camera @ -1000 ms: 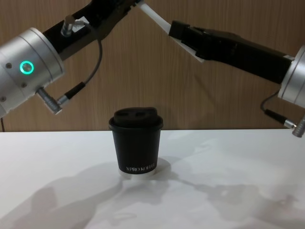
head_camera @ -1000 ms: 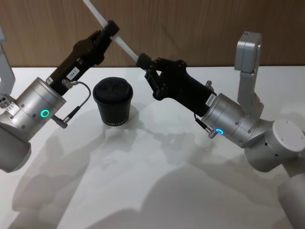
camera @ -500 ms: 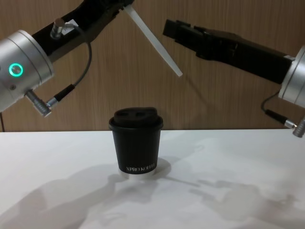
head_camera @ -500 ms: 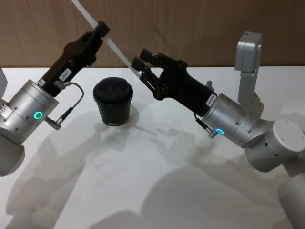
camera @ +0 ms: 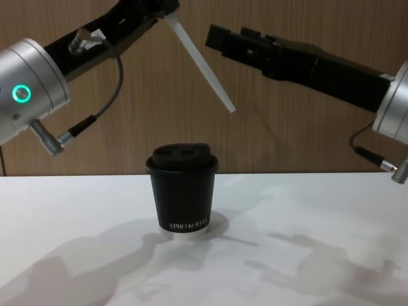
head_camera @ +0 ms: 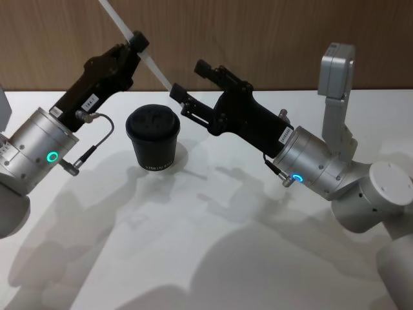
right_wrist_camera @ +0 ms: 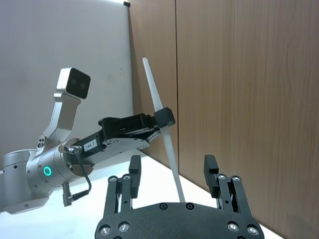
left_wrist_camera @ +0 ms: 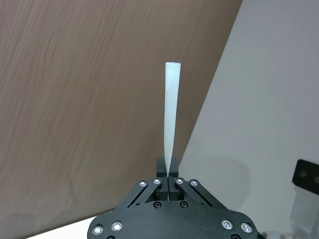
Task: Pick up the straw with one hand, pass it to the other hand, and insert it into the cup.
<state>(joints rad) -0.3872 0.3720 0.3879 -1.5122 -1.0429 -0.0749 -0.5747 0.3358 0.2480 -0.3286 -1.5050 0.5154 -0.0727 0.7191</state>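
Gripping the straw (head_camera: 153, 66), left end effector (head_camera: 137, 44) is raised; right end effector (head_camera: 188, 80) gapes empty.

The straw (head_camera: 155, 67) is smooth, translucent white plastic. The cup (head_camera: 153, 154) is matt black paper, its lid (head_camera: 153, 123) satin plastic. The surface (head_camera: 193, 258) is smooth white, the far wall (head_camera: 271, 32) wood-grained.
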